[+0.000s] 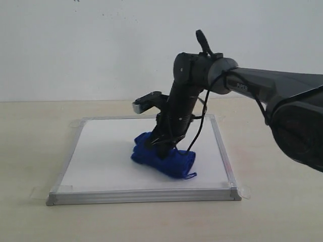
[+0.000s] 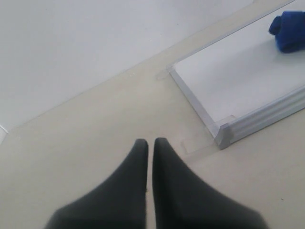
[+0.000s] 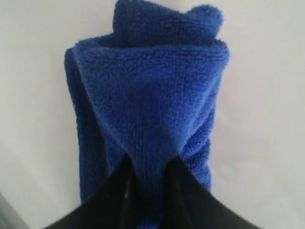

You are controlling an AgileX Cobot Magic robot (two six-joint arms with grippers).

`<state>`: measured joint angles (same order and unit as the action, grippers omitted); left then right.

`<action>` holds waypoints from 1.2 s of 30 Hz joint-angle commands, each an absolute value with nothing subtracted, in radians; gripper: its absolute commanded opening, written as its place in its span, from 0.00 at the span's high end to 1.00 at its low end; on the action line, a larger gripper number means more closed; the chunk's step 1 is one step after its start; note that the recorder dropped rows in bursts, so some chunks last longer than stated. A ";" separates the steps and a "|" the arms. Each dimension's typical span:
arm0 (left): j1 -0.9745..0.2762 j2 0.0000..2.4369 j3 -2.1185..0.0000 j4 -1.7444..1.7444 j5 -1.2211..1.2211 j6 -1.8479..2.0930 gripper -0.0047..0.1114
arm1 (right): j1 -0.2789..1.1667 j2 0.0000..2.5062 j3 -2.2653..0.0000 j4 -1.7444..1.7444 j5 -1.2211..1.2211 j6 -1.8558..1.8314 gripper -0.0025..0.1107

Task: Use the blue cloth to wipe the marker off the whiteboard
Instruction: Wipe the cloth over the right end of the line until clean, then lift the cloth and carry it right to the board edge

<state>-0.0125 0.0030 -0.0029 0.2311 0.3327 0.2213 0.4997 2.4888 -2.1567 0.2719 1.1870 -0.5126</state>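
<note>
The whiteboard (image 1: 141,195) lies flat, and left of it the left gripper (image 2: 150,145) hangs shut, empty. Mid-board, the right gripper (image 1: 162,146) pinches just a fold of the blue cloth (image 1: 169,160) against the white; a hard sweep could tug that fold loose or bunch the roll. No marker shows.

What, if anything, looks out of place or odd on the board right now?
Nothing is spilled or damaged. The silver-framed white whiteboard lies flat, and the royal-blue fluffy microfibre cloth sits bunched on it, pinched by the right gripper. Only oddity: no red pen line shows on the bare board.
</note>
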 commanded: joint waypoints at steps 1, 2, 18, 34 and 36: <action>-0.010 0.000 0.000 0.229 0.330 0.227 0.93 | 0.573 2.521 -2.136 0.428 1.221 -0.627 0.98; -0.010 0.000 0.000 0.229 0.330 0.227 0.93 | 0.582 2.521 -2.136 0.420 1.221 -0.630 0.98; -0.010 0.000 0.000 0.229 0.330 0.227 0.93 | 0.475 2.521 -2.136 -0.248 1.221 0.066 0.98; -0.010 0.000 0.000 0.229 0.330 0.227 0.93 | 0.571 2.488 -2.136 0.252 1.159 -0.252 0.98; -0.010 0.000 0.000 0.229 0.330 0.227 0.93 | 0.553 2.454 -2.136 0.229 1.185 -0.252 0.98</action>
<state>-0.0125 0.0030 -0.0029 0.2311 0.3327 0.2213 0.5690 2.4785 -2.1516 0.2222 1.1054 -0.2478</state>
